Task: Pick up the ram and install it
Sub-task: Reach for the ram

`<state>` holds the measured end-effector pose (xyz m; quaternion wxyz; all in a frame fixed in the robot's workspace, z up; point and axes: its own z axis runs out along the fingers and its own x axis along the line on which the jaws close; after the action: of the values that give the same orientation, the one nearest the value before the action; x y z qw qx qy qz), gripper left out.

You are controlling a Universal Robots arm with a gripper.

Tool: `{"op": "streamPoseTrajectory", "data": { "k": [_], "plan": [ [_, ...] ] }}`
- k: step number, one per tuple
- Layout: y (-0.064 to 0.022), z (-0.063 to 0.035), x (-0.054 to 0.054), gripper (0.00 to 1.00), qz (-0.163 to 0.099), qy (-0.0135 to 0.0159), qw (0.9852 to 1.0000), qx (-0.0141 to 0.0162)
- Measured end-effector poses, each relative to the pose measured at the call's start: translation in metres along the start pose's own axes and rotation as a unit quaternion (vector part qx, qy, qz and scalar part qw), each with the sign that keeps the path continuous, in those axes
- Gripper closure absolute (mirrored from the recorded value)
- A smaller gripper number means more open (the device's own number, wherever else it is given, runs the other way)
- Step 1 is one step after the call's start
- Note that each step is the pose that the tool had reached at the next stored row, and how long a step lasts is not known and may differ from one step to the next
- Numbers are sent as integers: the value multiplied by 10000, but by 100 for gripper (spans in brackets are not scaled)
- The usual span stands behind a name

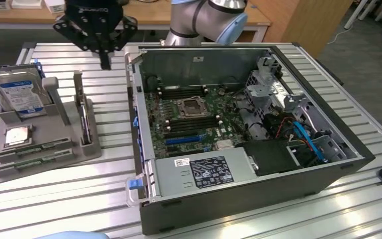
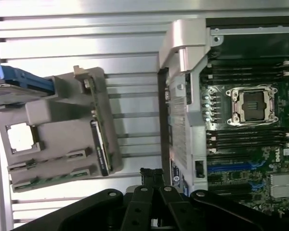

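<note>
Green and thin, the ram [image 1: 42, 148] [image 2: 50, 180] lies flat in a slot at the near end of the grey holder [image 1: 88, 149] [image 2: 62, 127]. A second green stick [image 1: 35, 162] lies in the slot just beside it. None of them is lifted; both sit in the holder, well apart from my tool.

On the same holder, the silver CPU [image 1: 17, 135] [image 2: 20, 138] rests flat just behind the sticks. Behind the CPU, the hard drive [image 1: 20, 94] with the blue-white label stands upright. A thin board [image 1: 82, 117] [image 2: 99, 147] stands on its edge along the side of the holder that faces the case.

My tool [image 1: 105, 63] [image 2: 151, 173] hangs in the air above the bench [image 1: 58, 199] [image 2: 86, 38], over the strip between the far end of the holder and the case. Its fingers are pressed together and hold nothing.

On the exterior view's right stands the open case [image 1: 198, 211]. Inside I see the motherboard [image 1: 201, 134] [image 2: 260, 159] with the empty CPU socket [image 1: 192, 107] [image 2: 253, 103] and dark memory slots on both sides of it. The power supply [image 1: 204, 172] fills the near corner of the case.
</note>
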<state>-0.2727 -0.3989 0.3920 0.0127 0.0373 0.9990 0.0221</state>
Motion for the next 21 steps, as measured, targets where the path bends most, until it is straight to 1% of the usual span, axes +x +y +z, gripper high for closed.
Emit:
{"op": "streamPoseTrajectory", "data": {
  "k": [21],
  "plan": [
    [-71, -4, 953, 90, 1, 0, 10000, 0]
  ]
}}
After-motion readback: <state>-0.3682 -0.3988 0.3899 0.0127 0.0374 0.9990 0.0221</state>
